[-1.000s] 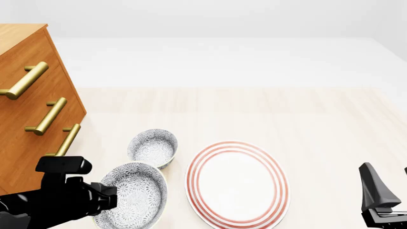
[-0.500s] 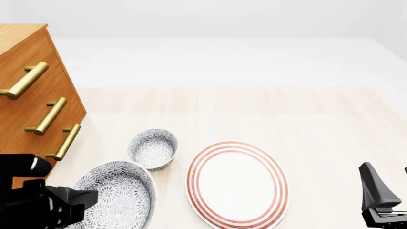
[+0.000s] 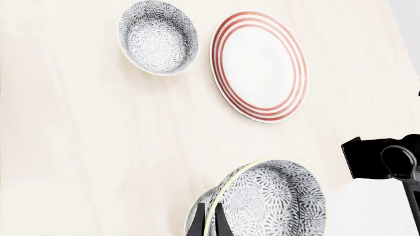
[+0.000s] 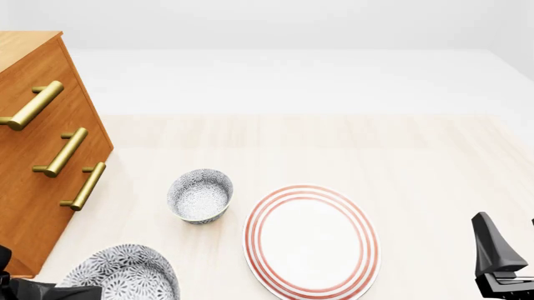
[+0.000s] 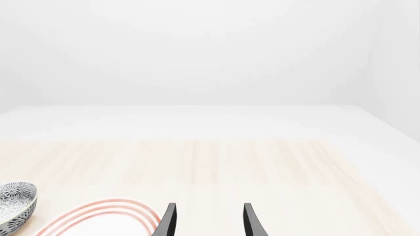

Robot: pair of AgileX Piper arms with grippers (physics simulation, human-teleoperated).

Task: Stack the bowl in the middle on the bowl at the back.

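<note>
**Middle bowl lifted on the left claw, near bowl waiting**

The speckled bowl in the middle (image 3: 272, 199) is off the table, pinched by its rim between the fingers of the left gripper (image 3: 206, 222). In the front view it sits at the bottom left corner (image 4: 125, 275), on the near side of the table, well short of the smaller speckled bowl at the back (image 4: 200, 195). The wrist view shows it tilted, mouth turned sideways rather than upward.

To do this step well, I judge the arm should keep the bowl above the rim height of the other speckled bowl beneath it, at the near side, level it so the mouth faces up, centre it over the target, then lower it and only then release. A rim pinch gives little hold against twisting, so slow travel seems wise. The red-ringed plate (image 4: 311, 240) lies just beside the route and should be kept clear of.

The right gripper (image 5: 206, 221) hangs idle at the right edge, fingers spread, gripping nothing.

Against half a second ago, the held bowl has shifted lower and further left in the front view, and the left arm has nearly left that view. A second ago the bowl stood close in front of the back bowl. The back bowl, the plate, the wooden drawer chest (image 4: 42, 156) and the right gripper are unchanged.
</note>
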